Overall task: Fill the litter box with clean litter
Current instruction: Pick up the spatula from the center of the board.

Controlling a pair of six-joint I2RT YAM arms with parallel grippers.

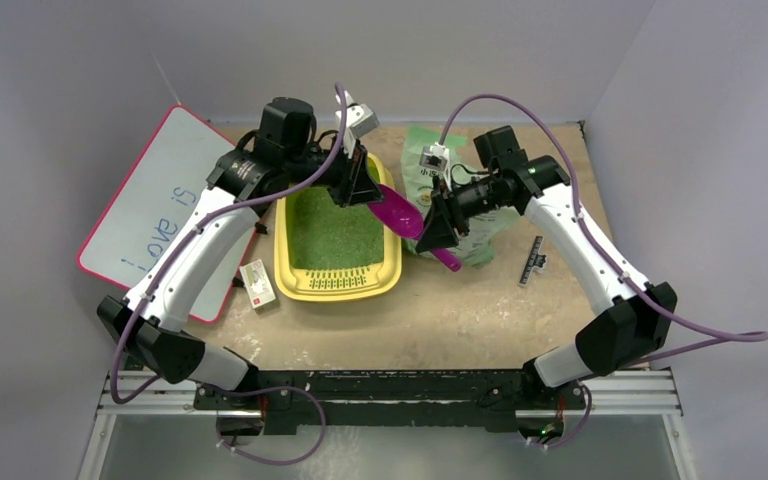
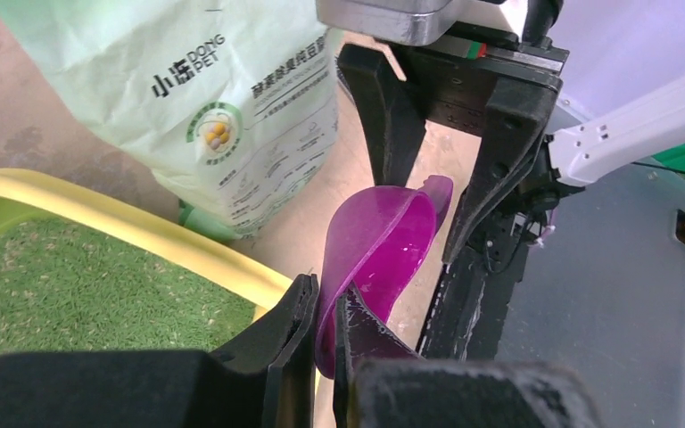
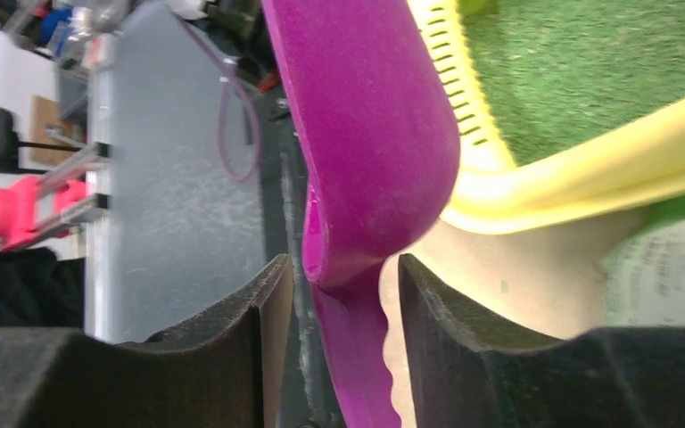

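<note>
The yellow litter box (image 1: 283, 262) lies mid-table, holding a bed of green clean litter (image 1: 335, 238). A purple scoop (image 1: 402, 213) hangs over the box's right rim, between both arms. My left gripper (image 1: 365, 190) is shut on the scoop's thin bowl edge (image 2: 379, 241), with its fingertips (image 2: 325, 299) pinching it beside the yellow rim (image 2: 143, 227). My right gripper (image 3: 343, 265) is open around the scoop's handle, with a gap on each side. The scoop's bowl (image 3: 366, 116) looks empty. The box's slotted grate (image 3: 459, 80) and litter (image 3: 589, 62) lie beyond it.
A pale green litter bag (image 1: 420, 150) lies behind and right of the box, under my right arm. A white board with a pink edge (image 1: 155, 205) sits at the left. A small white carton (image 1: 258, 285) lies by the box's left corner, and a black clip (image 1: 532, 262) at the right.
</note>
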